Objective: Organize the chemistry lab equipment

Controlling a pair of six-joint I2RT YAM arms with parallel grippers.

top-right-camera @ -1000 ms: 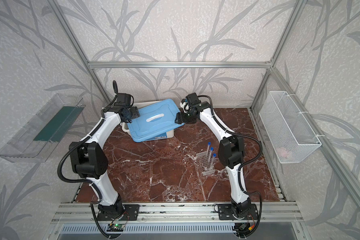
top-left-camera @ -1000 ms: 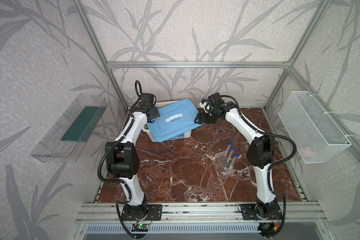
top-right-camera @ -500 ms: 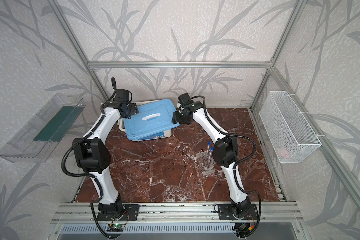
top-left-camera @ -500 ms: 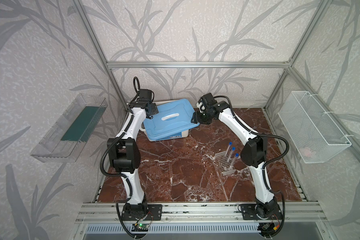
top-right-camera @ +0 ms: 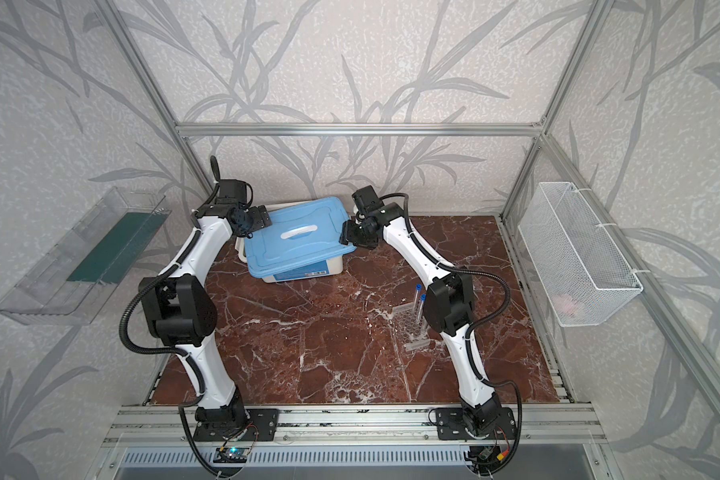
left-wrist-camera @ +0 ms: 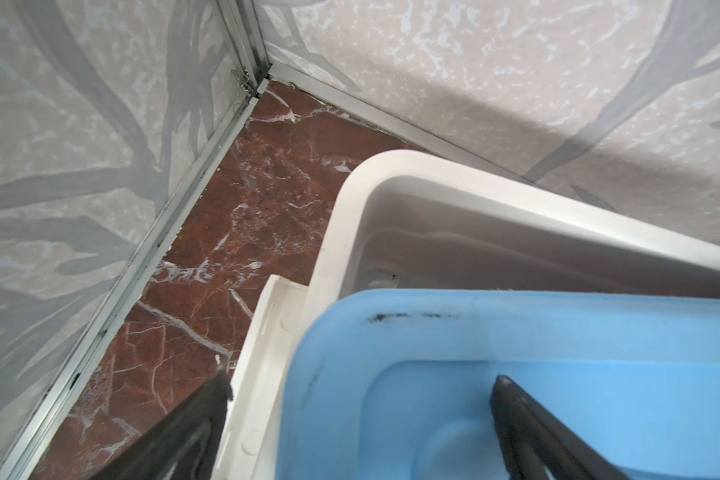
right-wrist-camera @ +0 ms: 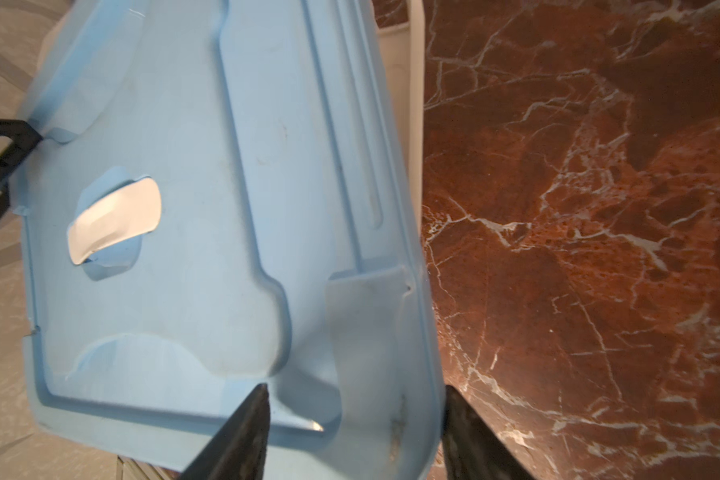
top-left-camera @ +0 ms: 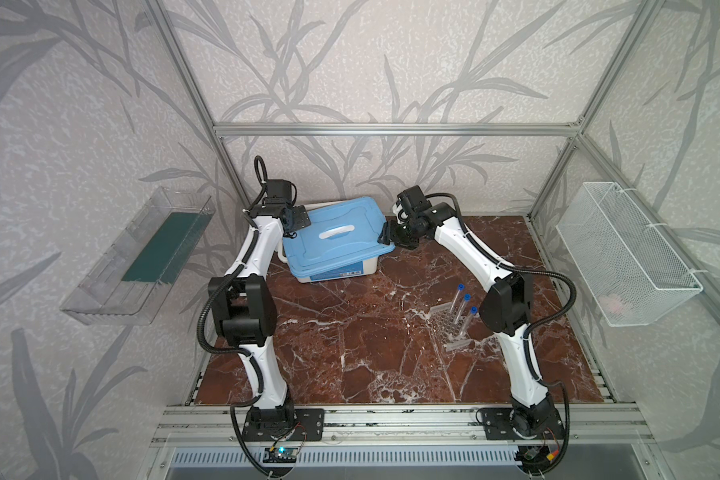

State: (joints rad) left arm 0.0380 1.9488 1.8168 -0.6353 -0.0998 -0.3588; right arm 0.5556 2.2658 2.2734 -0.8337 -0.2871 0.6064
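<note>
Step in hand, my read: you're handling the lid (top-left-camera: 337,240) of the tub (left-wrist-camera: 350,199), not the lab gear itself. The lid sits skewed over the tub with a back corner of the tub uncovered. It looks to be going on, not coming off.

The right gripper (right-wrist-camera: 355,388) is pinching the lid's rim at one end, one finger on top and one outside the edge. The left gripper (left-wrist-camera: 362,377) is spread wide, one finger over the lid and one out past the tub's side, gripping nothing.

The test tubes (top-left-camera: 462,305) stand in the rack (top-left-camera: 449,328) on the table (top-left-camera: 350,357), near the right arm's elbow (top-right-camera: 449,307) and well apart from the tub. No jar, dish, rod or pipette shows in any view.

Next move: you've got a one-sided hold, so expect the free end to sag or swivel. Keep the lid level, turn it square with the tub and set it down on the tub's rim.

What each view adds:
- **Top views:** only these show the tubes and rack. In a top view the elbow hides one cap.
- **Left wrist:** only this one looks into the tub; the inside wall it shows is bare.
- **Right wrist:** only this one shows the fingers either side of the rim.
</note>
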